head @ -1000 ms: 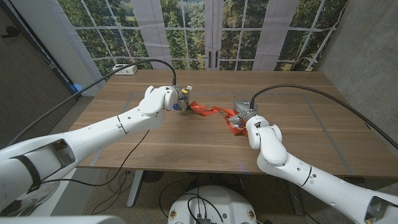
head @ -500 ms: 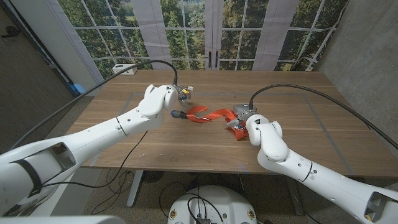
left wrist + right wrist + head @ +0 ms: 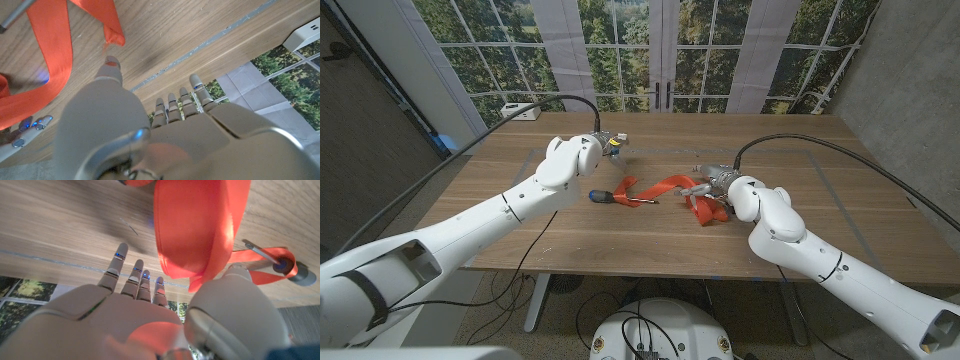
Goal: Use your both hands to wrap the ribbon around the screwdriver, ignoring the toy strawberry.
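Wrap status: barely started, by my read. The screwdriver (image 3: 621,197) lies on the table (image 3: 840,215) between my two hands, blue handle toward my left robot hand (image 3: 605,147), metal tip toward my right robot hand (image 3: 712,183). The ribbon (image 3: 665,187) crosses over the shaft and trails off toward my right robot hand, where it bunches into a loose loop. I can't confirm a full turn around the shaft from the head view (it looks draped, not wound).

Left robot hand: fingers apart, holding nothing, just beyond the handle end and clear of it. In the left wrist view one ribbon (image 3: 50,65) end lies free on the wood just past my thumb, no contact.

Right robot hand: fingers (image 3: 137,275) straight and spread. The ribbon (image 3: 200,230) loop hangs right at my thumb; it may be hooked or lightly pinned there, but I cannot tell whether I actually hold it. The screwdriver's tip (image 3: 270,255) sits well short of that loop.

Left to do: regrip the tool with one hand, take the ribbon with the other, and lay real turns round the shaft.
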Controlling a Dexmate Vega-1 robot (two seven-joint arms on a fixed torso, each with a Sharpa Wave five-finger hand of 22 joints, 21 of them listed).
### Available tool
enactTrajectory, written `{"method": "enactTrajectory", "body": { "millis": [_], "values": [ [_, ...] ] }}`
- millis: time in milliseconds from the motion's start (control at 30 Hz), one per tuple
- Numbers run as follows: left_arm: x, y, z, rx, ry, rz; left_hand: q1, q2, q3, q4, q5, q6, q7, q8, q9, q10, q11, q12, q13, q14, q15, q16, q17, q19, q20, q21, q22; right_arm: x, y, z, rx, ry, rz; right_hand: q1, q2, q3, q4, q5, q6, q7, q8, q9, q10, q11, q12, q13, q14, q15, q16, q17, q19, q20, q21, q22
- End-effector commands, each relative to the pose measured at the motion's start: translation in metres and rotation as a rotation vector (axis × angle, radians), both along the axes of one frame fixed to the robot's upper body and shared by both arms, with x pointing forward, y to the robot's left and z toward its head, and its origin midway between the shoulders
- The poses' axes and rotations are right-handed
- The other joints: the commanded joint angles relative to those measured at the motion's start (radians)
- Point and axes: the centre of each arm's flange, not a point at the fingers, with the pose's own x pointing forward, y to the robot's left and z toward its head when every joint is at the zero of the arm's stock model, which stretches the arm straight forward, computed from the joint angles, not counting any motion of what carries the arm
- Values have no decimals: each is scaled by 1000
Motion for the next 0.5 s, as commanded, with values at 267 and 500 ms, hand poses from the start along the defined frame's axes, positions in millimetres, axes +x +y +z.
{"method": "enactTrajectory", "body": {
  "millis": [267,500],
  "values": [
    [-10,25,13,-237,-211,-183,-70,5,-32,30,-1,-38,-25,8,-9,-48,-7,9,-29,-53,2,4,-23,-37,0,-37,2,2,-25,16,357,-85,235,-32,42,-12,4,17,86,4,30,-2,45,-10,14,-6,16,-2,7,-8,-19,2,-39,3],
    [-9,43,12,-448,-297,-326,-124,9,-52,54,-7,-33,-52,16,-13,-39,-15,20,-52,-74,-20,9,-41,-52,-44,-59,1,4,-35,22,496,-150,294,-37,97,2,2,17,139,7,42,-5,89,1,26,-12,34,-1,14,-13,-13,-1,-60,3]
  ]
}}
